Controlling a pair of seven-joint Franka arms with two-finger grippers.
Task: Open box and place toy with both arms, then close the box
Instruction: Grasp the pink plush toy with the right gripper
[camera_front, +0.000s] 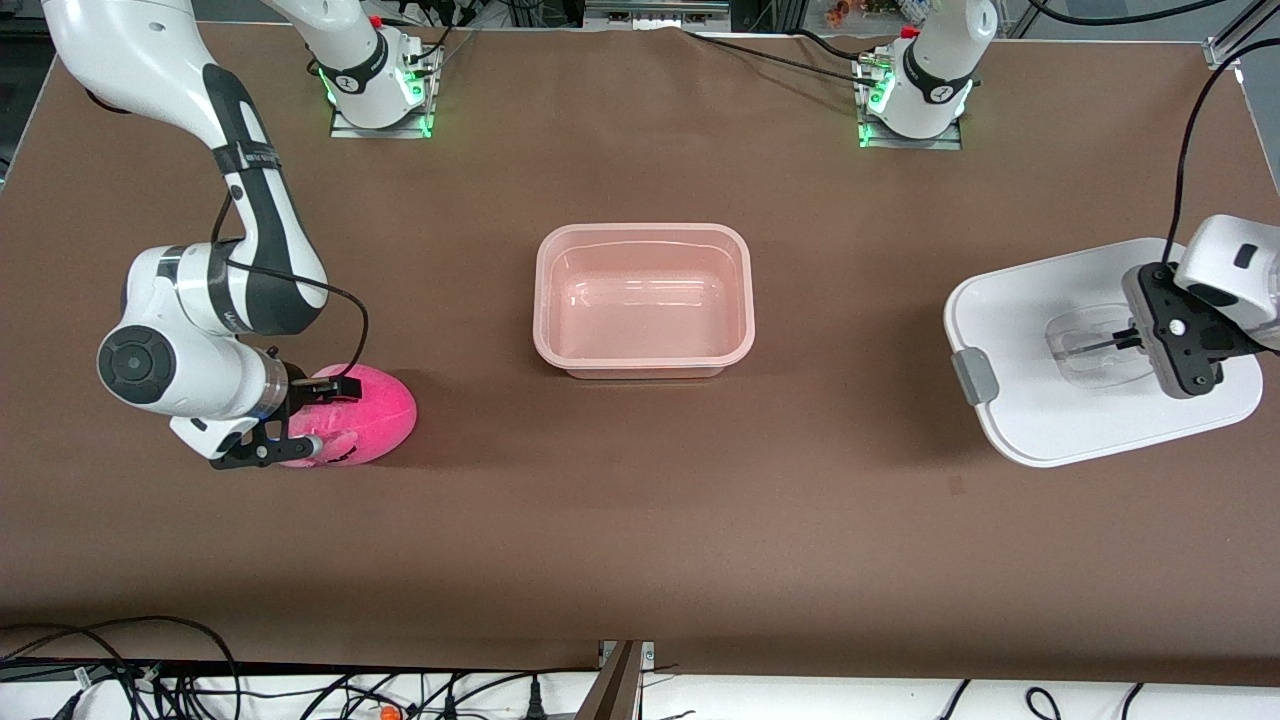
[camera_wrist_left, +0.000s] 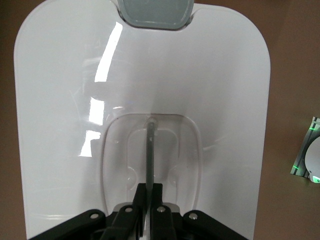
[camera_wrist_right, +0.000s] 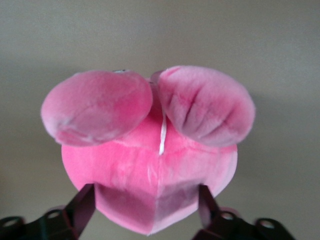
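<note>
The tub (camera_front: 643, 300) sits open in the middle of the worktop, empty, its lid (camera_front: 1040, 400) held up in the air by the left gripper. The toy (camera_front: 365, 415) rests on the worktop near the edge at the right arm's end, a little nearer the front camera than the tub. The right gripper (camera_front: 300, 420) is low at the toy, one finger on each flank; the right wrist view shows the plush (camera_wrist_right: 150, 165) between them while they are still wide open, so it is not yet clamped on the toy. The left gripper (camera_front: 1135, 340) is in the lid's clear handle recess (camera_wrist_left: 150, 165), fingers pinched on the thin handle bar. The main risk sits with the toy: it is soft and rounded, and the fingers are closing only on its lower end, so it may squirm out or swing during the lift and drop short of the tub. If it is carried low, it could also catch the tub's rim and shove the light tub along the brown cover. On the lid side, the bar is narrow and slick; a hold that is off centre would let the lid tilt, and a tilted lid may land skewed on the rim so the grey clip (camera_front: 975, 375) fails to seat. Both arms head for the middle, so bad timing could bring them together over the tub.
</note>
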